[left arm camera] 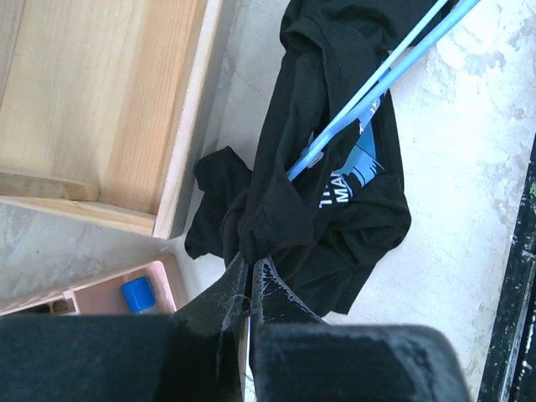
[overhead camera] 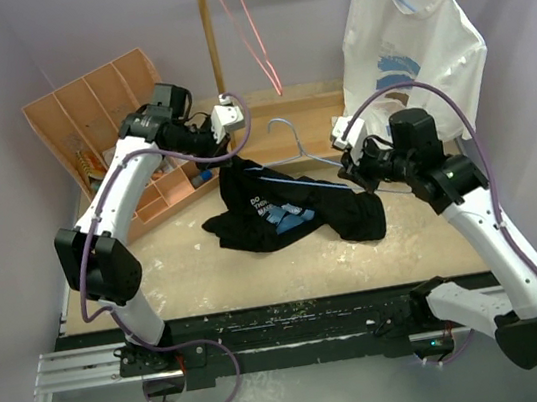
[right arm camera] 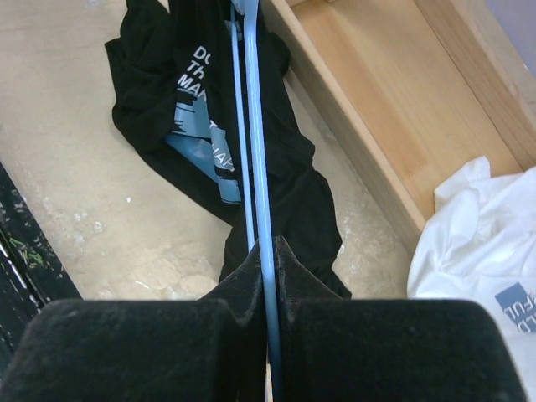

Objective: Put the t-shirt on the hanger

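Note:
The black t-shirt [overhead camera: 286, 214] lies crumpled in the middle of the table, its light blue graphic and white lettering showing. The light-blue wire hanger [overhead camera: 304, 155] runs from the shirt's upper left end toward the right arm, partly inside the cloth. My left gripper [overhead camera: 224, 155] is shut on a bunch of the shirt's cloth [left arm camera: 276, 201] and lifts that end off the table. My right gripper [overhead camera: 353, 170] is shut on the hanger's wire [right arm camera: 254, 159], which passes between its fingers over the shirt [right arm camera: 289, 167]. The hanger [left arm camera: 377, 79] crosses the shirt in the left wrist view.
A wooden compartment tray [overhead camera: 94, 116] with small items stands at the back left. A low wooden box [overhead camera: 307, 119] sits behind the shirt. A white t-shirt with blue print [overhead camera: 413, 48] hangs at the back right. A pink-red wire hanger [overhead camera: 247, 22] hangs on a wooden post.

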You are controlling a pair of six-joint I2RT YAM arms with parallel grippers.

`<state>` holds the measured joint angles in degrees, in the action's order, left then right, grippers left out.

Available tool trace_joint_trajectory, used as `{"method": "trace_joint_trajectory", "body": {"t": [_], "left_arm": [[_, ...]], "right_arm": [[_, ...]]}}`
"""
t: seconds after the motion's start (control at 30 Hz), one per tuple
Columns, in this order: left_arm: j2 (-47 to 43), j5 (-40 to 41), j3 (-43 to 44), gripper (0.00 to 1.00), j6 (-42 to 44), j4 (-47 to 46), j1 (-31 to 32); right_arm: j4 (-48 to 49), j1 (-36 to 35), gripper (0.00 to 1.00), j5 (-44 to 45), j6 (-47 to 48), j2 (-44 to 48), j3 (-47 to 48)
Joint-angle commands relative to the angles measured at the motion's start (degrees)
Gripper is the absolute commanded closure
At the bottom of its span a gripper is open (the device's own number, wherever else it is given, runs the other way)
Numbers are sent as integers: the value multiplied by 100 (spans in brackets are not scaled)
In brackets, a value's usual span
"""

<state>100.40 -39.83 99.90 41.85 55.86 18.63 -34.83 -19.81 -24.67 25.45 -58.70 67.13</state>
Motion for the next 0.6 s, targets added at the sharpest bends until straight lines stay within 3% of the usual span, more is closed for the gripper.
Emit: {"method": "trace_joint_trajectory", "body": {"t": [0.0,0.4,0.57], "left_arm": [[-101,-108,460,100,350,358,-25],[-298,38,686,100,739,959,105],[-186,221,1243,100,772,1191,124]], "right_arm": [[168,-7,100,-636,577,-268,203],[-44,13,100,-1252,1563,-1214,751],[-436,13,100,-1305,1934,-1608,1119]]}}
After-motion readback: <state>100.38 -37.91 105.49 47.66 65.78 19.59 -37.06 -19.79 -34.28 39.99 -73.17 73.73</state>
